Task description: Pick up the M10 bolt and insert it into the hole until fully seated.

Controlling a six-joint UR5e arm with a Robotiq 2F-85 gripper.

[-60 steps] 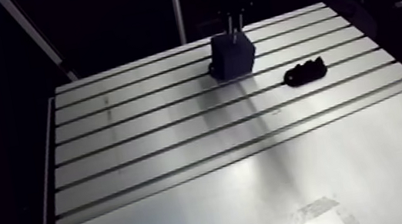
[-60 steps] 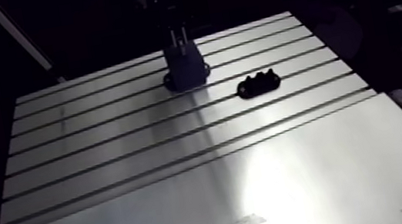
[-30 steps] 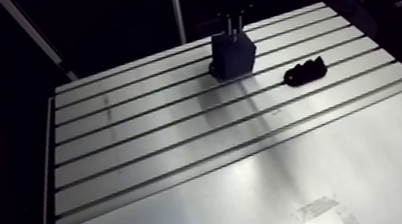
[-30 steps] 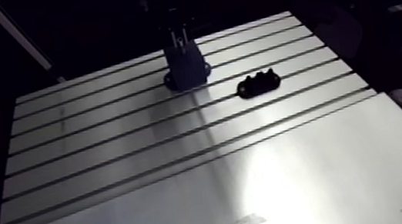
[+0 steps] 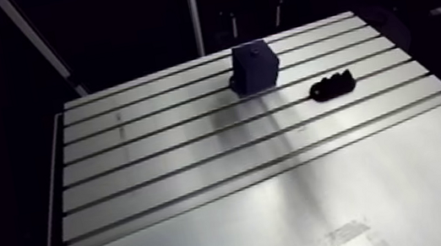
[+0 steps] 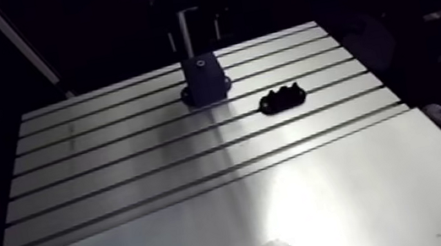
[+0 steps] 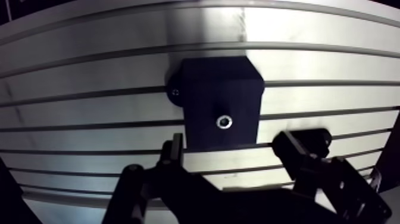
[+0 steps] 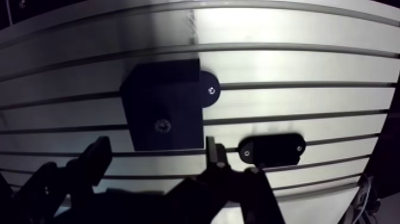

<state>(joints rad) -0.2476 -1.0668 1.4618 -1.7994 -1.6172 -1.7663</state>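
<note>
Nearest us in the arm view is the plain sheet end of the bench (image 5: 292, 224); behind it the slotted part runs back. Further back on the slots we note a small, low black holder (image 6: 283, 100) with a bumpy top. We can't make out anything in it. Just beyond and beside it, not touching, the dark block (image 5: 255, 66) stands upright, fixed to the bench by two rounded tabs (image 7: 175, 92) with one screw each.

In the block's top face we see the M10 bolt (image 7: 224, 122). Only its shiny socket head shows, down in the hole, and the shank is hidden. We can't tell whether the head sits fully flush.

Furthest back and highest, the arm comes down from the top edge, dark against the room, with the wrist pointing straight down over the block. The end effector (image 7: 235, 143) hangs above the block, clear of it and not touching the bolt.

In the wrist view we see both fingers (image 7: 309, 167) spread wide, with nothing gripped between them. The block's near edge lies in the gap between them. The bolt head is just ahead of the gap, roughly centred. The holder shows just beside one finger, apart from the block.
</note>
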